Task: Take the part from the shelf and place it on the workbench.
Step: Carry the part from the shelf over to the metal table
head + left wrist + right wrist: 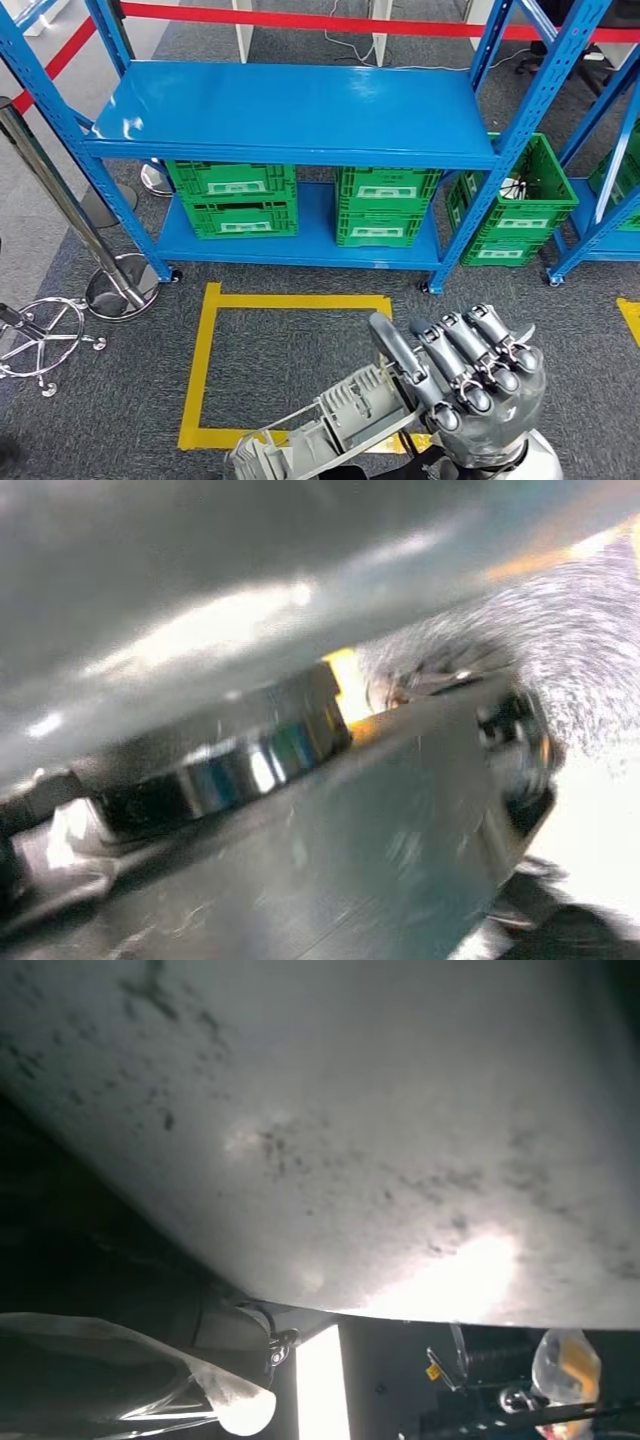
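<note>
The part (pixel 340 415) is a long grey ribbed metal casting. It lies across the bottom of the head view, above the carpet. My right hand (pixel 468 375) grips its right end, with the fingers laid over the top of it. The part's left end runs off toward the lower edge of the picture. The right wrist view looks closely at a pale grey speckled surface of my own hand. The left wrist view is blurred and pressed close to grey metal, probably the part (pixel 362 850); how my left hand lies there I cannot tell. The blue shelf (pixel 294 105) stands ahead with its upper board bare.
Green crates (pixel 230 198) (pixel 385 205) sit on the shelf's lower board, and another green crate (pixel 521 205) stands to the right. A yellow tape rectangle (pixel 198 350) marks the carpet. Chrome stanchion bases (pixel 121 285) and a chair base (pixel 41 340) stand at left. Red barrier tape (pixel 302 20) runs behind.
</note>
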Robot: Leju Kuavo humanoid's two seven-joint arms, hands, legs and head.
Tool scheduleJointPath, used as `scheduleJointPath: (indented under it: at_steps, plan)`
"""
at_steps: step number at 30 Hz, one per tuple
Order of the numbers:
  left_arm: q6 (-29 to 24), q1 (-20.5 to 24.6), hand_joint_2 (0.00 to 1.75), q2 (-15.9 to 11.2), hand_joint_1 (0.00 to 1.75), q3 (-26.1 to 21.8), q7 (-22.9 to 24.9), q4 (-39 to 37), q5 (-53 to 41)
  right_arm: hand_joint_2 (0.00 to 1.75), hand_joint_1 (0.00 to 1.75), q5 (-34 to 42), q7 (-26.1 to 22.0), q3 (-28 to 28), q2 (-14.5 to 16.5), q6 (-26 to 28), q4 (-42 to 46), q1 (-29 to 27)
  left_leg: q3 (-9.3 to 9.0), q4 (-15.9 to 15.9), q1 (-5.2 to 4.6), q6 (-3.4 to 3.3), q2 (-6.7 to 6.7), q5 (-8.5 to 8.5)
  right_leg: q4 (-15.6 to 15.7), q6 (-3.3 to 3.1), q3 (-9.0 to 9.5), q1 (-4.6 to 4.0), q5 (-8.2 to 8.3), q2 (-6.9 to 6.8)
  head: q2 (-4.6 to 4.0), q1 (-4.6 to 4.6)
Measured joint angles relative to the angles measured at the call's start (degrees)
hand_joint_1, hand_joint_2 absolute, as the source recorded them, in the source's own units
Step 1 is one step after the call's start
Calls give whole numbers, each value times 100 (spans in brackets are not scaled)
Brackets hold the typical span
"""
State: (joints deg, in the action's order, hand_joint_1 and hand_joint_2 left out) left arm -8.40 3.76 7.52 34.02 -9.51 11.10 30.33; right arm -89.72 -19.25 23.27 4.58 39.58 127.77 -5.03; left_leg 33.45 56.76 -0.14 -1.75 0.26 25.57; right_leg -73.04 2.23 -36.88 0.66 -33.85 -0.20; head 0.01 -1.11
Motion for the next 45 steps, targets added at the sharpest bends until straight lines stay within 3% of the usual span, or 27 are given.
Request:
scheduleJointPath:
  at_steps: [2, 4, 6, 8, 10, 12, 13, 15, 17, 19, 20, 22, 24, 25, 27, 28, 29, 30, 32, 33, 35, 36, 38, 40, 42, 43, 45]
  plan:
    - [136, -25, 0, -1, 0, -373, 5, 0, 355, 175, 175, 0, -8, -17, 5, 0, 31, -13, 122, 22, -20, 20, -3, -97, 693, -46, 535, -9, 286, 1, 1, -3]
    - [197, -48, 0, -3, 0, -656, -52, -1, 456, 175, 175, -1, 2, -25, 12, 0, 70, -16, 196, 40, -36, 65, -9, -198, 1512, -80, 1069, -30, 240, 8, 1, 1]
    - [100, -61, 0, -14, 0, -796, -118, -5, 277, 175, 175, -2, 25, -36, 18, 0, 107, -21, 243, 35, -34, 121, -11, -314, 1825, -99, 1219, -54, 171, 18, 1, 2]
    - [-178, -55, 0, -34, 0, -732, -123, -28, -287, 175, 175, -2, 57, -45, 20, 0, 122, -18, 301, 72, -24, 188, -17, -267, 1826, -160, 1110, -37, 262, 0, 0, 5]
    - [-502, -42, 0, -50, 0, -476, -38, -53, -1008, 175, 175, -4, 84, -51, 26, 0, 130, -11, 404, 436, -9, 266, -23, 198, 1823, -246, 977, -14, 387, -31, -1, 41]
    - [-718, -17, 0, -55, 0, -152, 124, -58, -1524, 175, 175, -9, 101, -55, 32, 0, 137, -8, 533, 1176, 14, 326, -23, 772, 1782, -292, 814, -23, 512, -47, -1, 77]
    - [-794, 3, 0, -54, 0, 1, 211, -59, -1701, 175, 175, -11, 107, -55, 32, 0, 138, -7, 560, 1515, 25, 346, -23, 889, 1749, -296, 713, -27, 573, -54, -1, 81]
    - [-920, 48, 0, -50, 0, 297, 348, -59, -1974, 175, 175, -13, 113, -56, 33, 0, 139, -5, 410, 1721, 41, 359, -23, 697, 1654, -288, 481, -32, 679, -64, -1, 85]
    - [-990, 88, 0, -48, 0, 544, 414, -59, -2115, 175, 175, -13, 113, -57, 39, 0, 145, -5, -76, 1169, 46, 327, -27, 418, 1546, -261, 274, -33, 763, -64, -1, 86]
    - [-1010, 121, 0, -45, 0, 710, 434, -59, -2159, 175, 175, -13, 114, -60, 51, 1, 154, -2, -612, 348, 29, 263, -35, 500, 1473, -207, 154, -44, 843, -65, -1, 82]
    - [-1010, 133, 0, -44, 0, 768, 435, -59, -2172, 175, 175, -13, 115, -60, 57, 1, 159, 1, -745, 94, 13, 226, -39, 582, 1464, -173, 120, -43, 896, -71, -1, 81]
    - [-994, 143, 0, -42, 0, 871, 435, -59, -2204, 175, 175, -13, 114, -62, 68, 2, 166, 3, -738, -44, -7, 149, -37, 551, 1486, -99, 74, -28, 1003, -82, -1, 79]
    - [-971, 138, 0, -40, 0, 961, 438, -58, -2245, 175, 175, -12, 109, -63, 76, 2, 166, 2, -617, -72, 3, 55, -11, 404, 1389, -39, -3, -8, 822, -54, -1, 72]
    - [-962, 139, 0, -37, 0, 1000, 448, -57, -2264, 175, 175, -12, 104, -63, 78, 2, 166, 2, -537, -87, 14, 15, 3, 324, 1200, -16, -71, -3, 561, -34, -1, 64]
    - [-951, 157, 0, -28, 0, 1064, 489, -51, -2297, 175, 175, -11, 89, -63, 81, 1, 166, 4, -344, -79, 13, -24, 13, 167, 541, 25, -222, 3, -43, -8, -1, 40]
    - [-948, 164, 0, -24, 0, 1087, 514, -46, -2309, 175, 175, -11, 83, -63, 81, 1, 166, 4, -237, -71, 12, -23, 16, 85, 188, 40, -267, 3, -202, -5, -1, 34]
    - [-946, 168, 0, -22, 0, 1106, 530, -42, -2316, 175, 175, -11, 77, -63, 82, 1, 166, 5, -127, -60, 12, -15, 22, 3, -65, 54, -256, 3, -196, -3, -1, 31]
    - [-945, 170, 0, -22, 0, 1125, 540, -37, -2316, 175, 175, -11, 71, -63, 84, 1, 166, 4, -12, -43, 15, -3, 29, -78, -155, 63, -166, 5, -47, -3, -1, 27]
    - [-945, 173, 0, -21, 0, 1163, 541, -27, -2314, 175, 175, -11, 63, -63, 93, 2, 166, 6, 197, 3, 23, 37, 39, -222, 240, 73, 288, 14, 327, -3, -1, 25]
    - [-945, 175, 0, -21, 0, 1175, 534, -19, -2303, 175, 175, -11, 60, -63, 103, 2, 167, 11, 284, 35, 17, 64, 36, -282, 680, 74, 646, 18, 362, -2, -1, 17]
    - [-937, 175, 0, -24, 0, 1181, 507, 5, -2266, 175, 175, -11, 59, -65, 132, 2, 172, 25, 383, 81, 3, 119, 28, -406, 1501, 29, 1202, 10, 157, 12, 0, 13]
    - [-927, 175, 0, -26, 0, 1180, 486, 17, -2242, 175, 175, -11, 60, -67, 146, 2, 176, 31, 410, 85, 1, 148, 26, -472, 1715, -7, 1315, -4, 66, 19, 1, 10]
    - [-902, 165, 0, -33, 0, 1180, 450, 31, -2213, 175, 175, -12, 63, -73, 168, 2, 181, 38, 455, 77, 18, 211, 17, -553, 1747, -109, 1216, -16, 106, 8, 1, 21]
    - [-890, 144, 0, -41, 0, 1179, 429, 52, -2198, 175, 175, -13, 64, -77, 192, 1, 181, 50, 540, 306, 34, 277, 0, -206, 1732, -220, 1058, -13, 244, -18, -1, 51]
    - [-889, 131, 0, -49, 0, 1179, 418, 71, -2194, 175, 175, -13, 67, -78, 216, 0, 181, 59, 646, 966, 44, 321, -7, 460, 1709, -284, 877, -29, 401, -33, -2, 89]
    - [-890, 127, 0, -54, 0, 1178, 415, 78, -2194, 175, 175, -14, 67, -78, 224, 0, 181, 61, 680, 1348, 45, 331, -6, 680, 1688, -296, 779, -44, 479, -40, -1, 102]
    - [-895, 122, 0, -63, 0, 1179, 408, 96, -2194, 175, 175, -16, 67, -78, 238, 0, 180, 70, 602, 1784, 42, 313, -7, 655, 1614, -307, 545, -77, 633, -51, -1, 110]
